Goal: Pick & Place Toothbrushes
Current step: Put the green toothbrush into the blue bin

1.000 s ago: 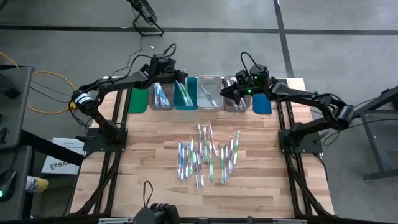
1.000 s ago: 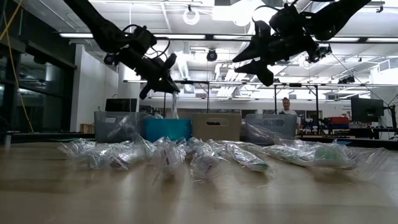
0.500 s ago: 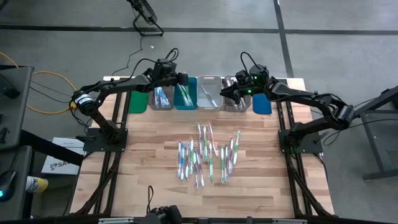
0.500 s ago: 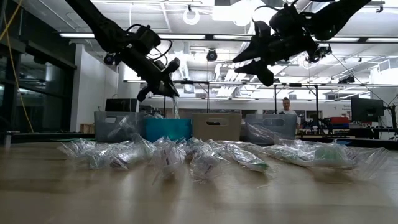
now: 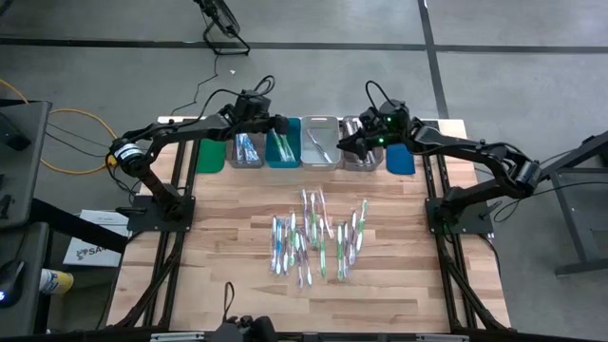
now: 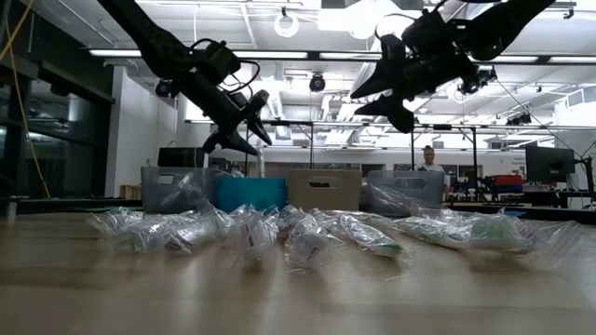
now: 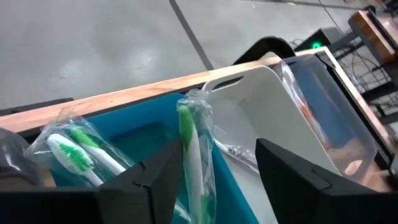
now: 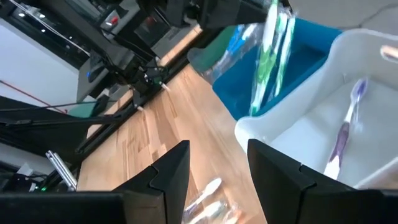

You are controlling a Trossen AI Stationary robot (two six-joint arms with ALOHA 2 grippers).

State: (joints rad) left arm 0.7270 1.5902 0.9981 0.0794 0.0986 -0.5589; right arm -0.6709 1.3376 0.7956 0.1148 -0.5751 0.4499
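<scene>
Overall, worktop (image 5: pixel 218 247): pale wood planks, two dark arms mounted at its sides.

Bins (image 5: pixel 321 142): one row along the far edge, grey, teal, white, clear in turn from the left, with a flat green piece at the left end and a flat blue one at the right.

Left gripper (image 5: pixel 281 124): over the teal bin (image 5: pixel 290 154), fingers apart, holding nothing. Between them in the left wrist view stands a bagged green toothbrush (image 7: pixel 186 134), upright in the teal bin; whether it touches either finger cannot be told. Another green-bristled one (image 7: pixel 78 149) lies beside it in the same bin.

Right gripper (image 5: pixel 350 142): above the clear bin (image 5: pixel 359 154), fingers apart, empty.

Toothbrushes (image 5: pixel 313 237): loose heap of bagged pieces mid-worktop, well apart from the bins. A purple-handled one (image 8: pixel 343 134) lies in the white bin.
</scene>
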